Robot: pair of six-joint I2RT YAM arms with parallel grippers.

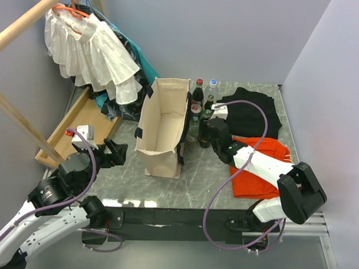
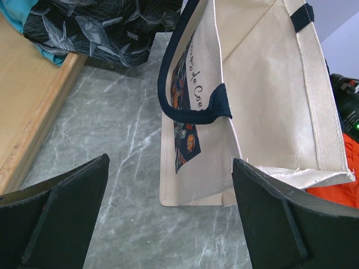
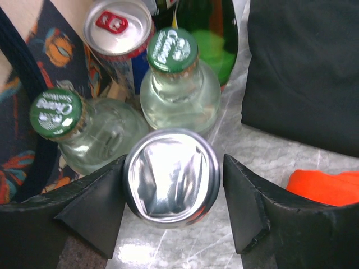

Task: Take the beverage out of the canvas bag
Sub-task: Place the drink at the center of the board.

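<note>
Straddling a silver-capped bottle point(image 3: 171, 179) just beside the canvas bag point(image 1: 148, 123), the right gripper point(image 3: 174, 161) stands slack, not clamped — apparently to leave it there.

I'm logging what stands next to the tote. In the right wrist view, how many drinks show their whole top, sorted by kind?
Green-capped clear bottles: 2
Silver-capped bottles: 1
Cans: 1
Total: 4
</note>
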